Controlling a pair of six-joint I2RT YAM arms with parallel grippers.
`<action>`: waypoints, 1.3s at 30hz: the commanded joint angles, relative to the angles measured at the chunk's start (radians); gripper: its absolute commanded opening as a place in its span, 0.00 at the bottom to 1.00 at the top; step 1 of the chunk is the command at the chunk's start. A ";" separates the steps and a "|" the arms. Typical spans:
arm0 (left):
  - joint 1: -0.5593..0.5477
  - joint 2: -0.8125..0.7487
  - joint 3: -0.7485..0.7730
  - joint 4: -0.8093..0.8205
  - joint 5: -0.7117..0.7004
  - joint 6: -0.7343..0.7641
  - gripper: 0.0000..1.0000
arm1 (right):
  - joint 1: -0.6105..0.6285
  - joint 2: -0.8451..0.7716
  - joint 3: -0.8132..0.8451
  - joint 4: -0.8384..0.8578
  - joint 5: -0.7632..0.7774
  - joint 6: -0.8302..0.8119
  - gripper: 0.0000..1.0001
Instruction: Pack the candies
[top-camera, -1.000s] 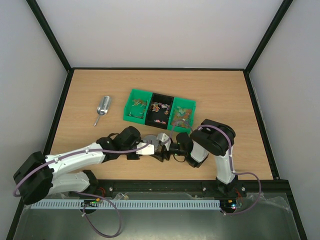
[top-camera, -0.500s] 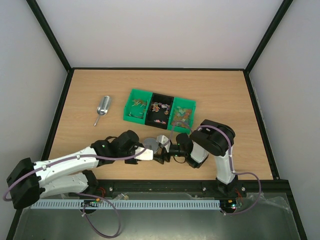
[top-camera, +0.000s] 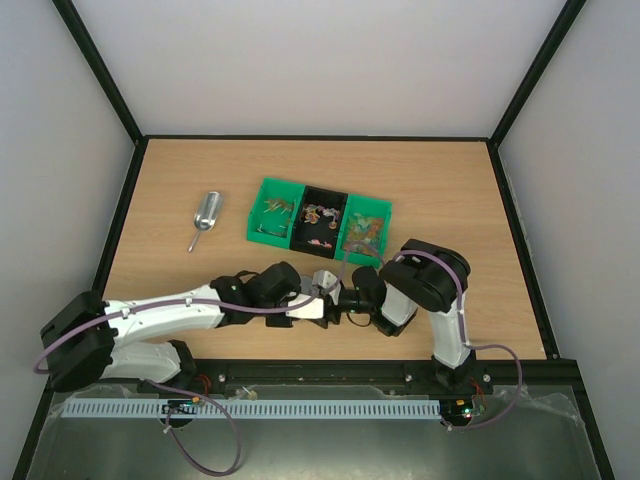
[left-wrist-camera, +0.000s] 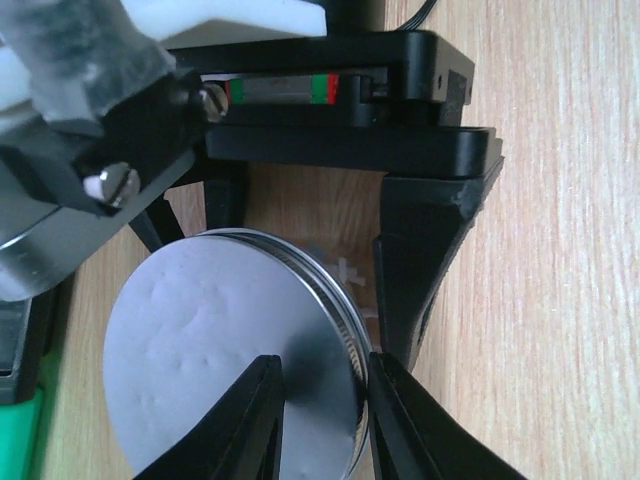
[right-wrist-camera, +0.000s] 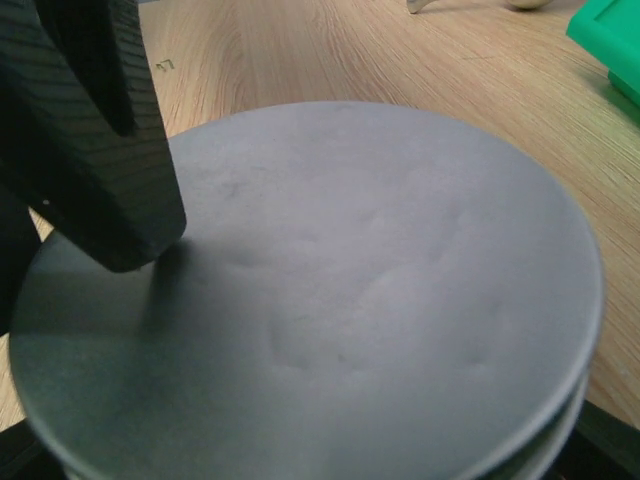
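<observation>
The candies (top-camera: 318, 215) lie in a three-part bin (top-camera: 262, 186), two green ends and a black middle. A round white-grey lid (left-wrist-camera: 200, 360) with a metal rim sits on the clear jar (left-wrist-camera: 345, 272), which is mostly hidden under it. My left gripper (left-wrist-camera: 322, 372) pinches the lid's near rim, one finger on top (left-wrist-camera: 255, 420) and one outside. In the top view it (top-camera: 308, 305) meets my right gripper (top-camera: 335, 296) near the front edge. The right gripper's black fingers (left-wrist-camera: 425, 260) straddle the jar. The lid fills the right wrist view (right-wrist-camera: 340, 300), hiding the right fingers.
A metal scoop (top-camera: 205, 217) lies on the table left of the bin. A corner of the green bin (right-wrist-camera: 610, 40) shows at the top right of the right wrist view. Black frame rails border the table.
My left gripper has moved right, from beside the jar onto the lid's rim. The right arm and jar have stayed put.
</observation>
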 joint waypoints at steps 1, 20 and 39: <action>0.001 -0.020 -0.041 0.015 -0.073 0.029 0.25 | 0.007 0.024 -0.017 -0.044 -0.029 -0.012 0.44; 0.256 -0.215 -0.113 -0.069 0.087 0.156 0.22 | 0.012 0.024 -0.015 -0.053 -0.036 -0.020 0.40; 0.020 -0.048 -0.022 0.060 0.079 0.055 0.26 | 0.012 0.016 -0.019 -0.060 -0.048 -0.025 0.40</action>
